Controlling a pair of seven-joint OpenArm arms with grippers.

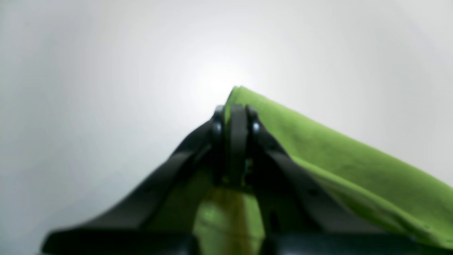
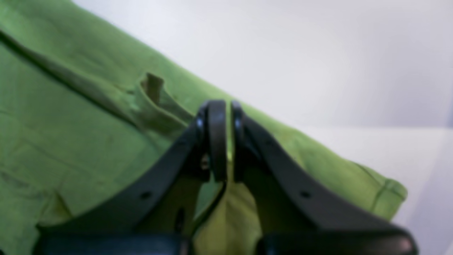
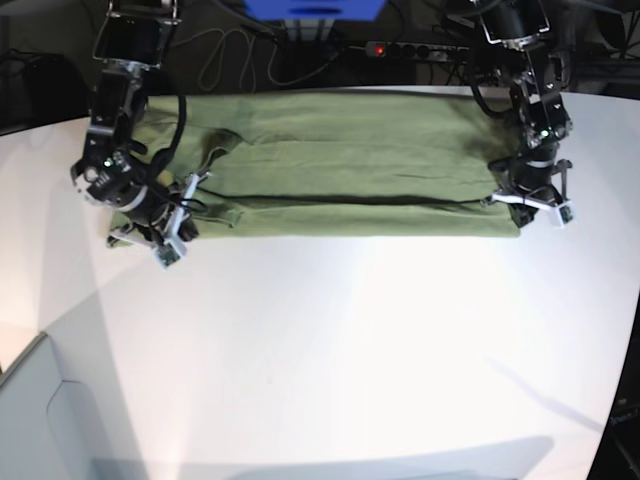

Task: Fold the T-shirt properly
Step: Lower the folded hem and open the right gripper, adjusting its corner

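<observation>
Lying across the far half of the white table [image 3: 350, 340], the T-shirt [image 3: 350, 165] is spread out as a long green band, folded lengthwise. The left gripper [image 1: 235, 117] is clenched on one near corner of the cloth; the right gripper [image 2: 223, 117] is pinched tight on the fabric at the sleeve end.

The setting looked like a robotics lab or test bench rather than a home: two black robot arms [image 3: 125, 150] stood mounted over a bare white table [image 3: 350, 330], a power strip [image 3: 410, 48] with a lit red switch lay behind it among loose black cables [image 3: 225, 55], and a blue box [image 3: 315, 10] sat at the back edge
</observation>
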